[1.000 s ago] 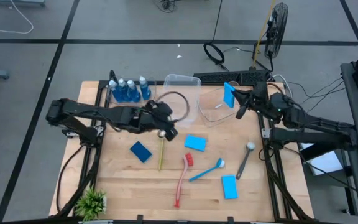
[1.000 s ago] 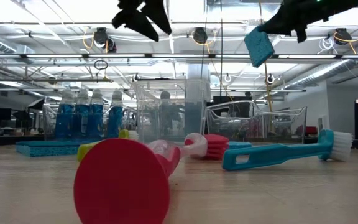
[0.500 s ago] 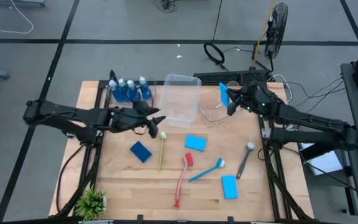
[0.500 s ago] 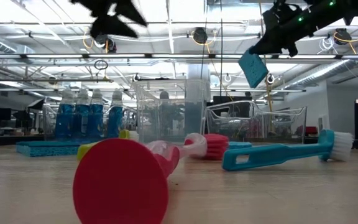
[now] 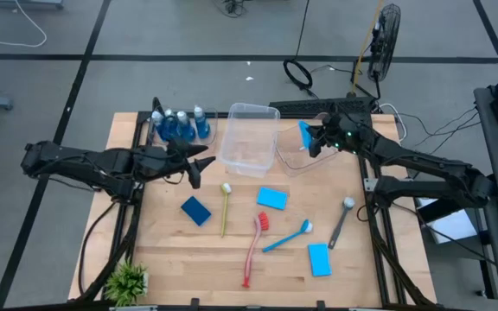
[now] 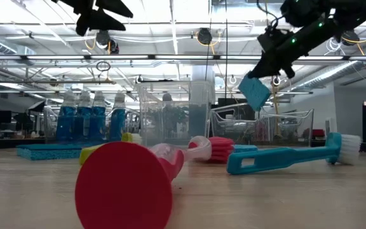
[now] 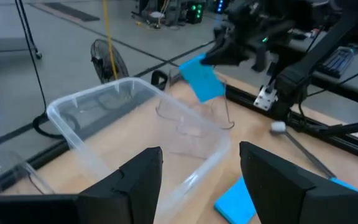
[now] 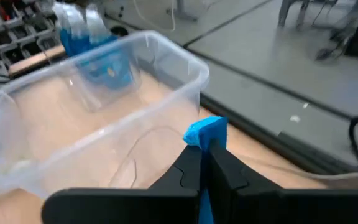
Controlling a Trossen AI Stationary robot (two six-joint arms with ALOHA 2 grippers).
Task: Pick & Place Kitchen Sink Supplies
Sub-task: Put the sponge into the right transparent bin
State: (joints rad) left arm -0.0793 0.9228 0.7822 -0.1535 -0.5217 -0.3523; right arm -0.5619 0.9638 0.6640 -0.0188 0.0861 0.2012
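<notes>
Tubs at the far edge, supplies spread across the near table

Bottles (image 5: 179, 124) stand far left, left of two tubs (image 5: 249, 139). The right gripper (image 5: 308, 138) holds a sponge (image 5: 303, 135) above the right-hand tub (image 5: 294, 158); brushes (image 5: 252, 250) and other sponges (image 5: 271, 199) lie nearer, a plant (image 5: 127, 281) near left.

A blue sponge (image 6: 255, 93) is held aloft by the right gripper (image 6: 267, 65), above the clear tubs (image 6: 173, 114). A red brush (image 6: 138, 178) (closest to the camera) is seen before them.
</notes>
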